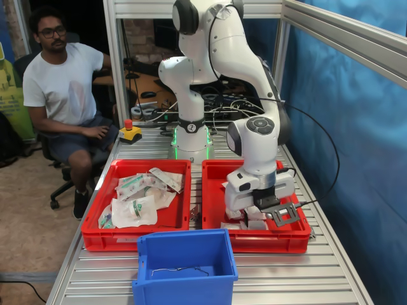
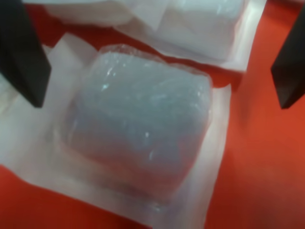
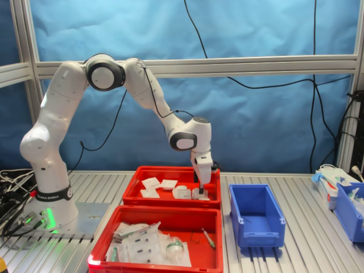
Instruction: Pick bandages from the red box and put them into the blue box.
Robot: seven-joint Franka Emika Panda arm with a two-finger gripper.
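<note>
The red box [image 1: 213, 190] [image 3: 211, 196] holds several small white bandages [image 3: 151, 183]. My gripper [image 1: 255, 219] [image 3: 199, 193] is lowered into it at its end nearest the blue box [image 1: 184, 267] [image 3: 256, 216]. In the wrist view the gripper [image 2: 160, 101] is open, with one black finger [image 2: 24, 57] on each side of one bandage [image 2: 143, 133], a padded white sachet lying flat on the red floor. The fingers are apart from the sachet. Another bandage [image 2: 205, 24] lies just beyond it. The blue box holds no bandage, only a thin bent wire [image 1: 184, 271].
A twin red tray [image 1: 95, 235] [image 3: 114, 227] with larger green-printed pouches [image 1: 137, 206] sits beside the red box. A seated person [image 1: 63, 95] is at the first exterior view's left, and a red stop button [image 1: 129, 130] is near the robot base. A second blue bin [image 3: 350, 210] stands at the second exterior view's right.
</note>
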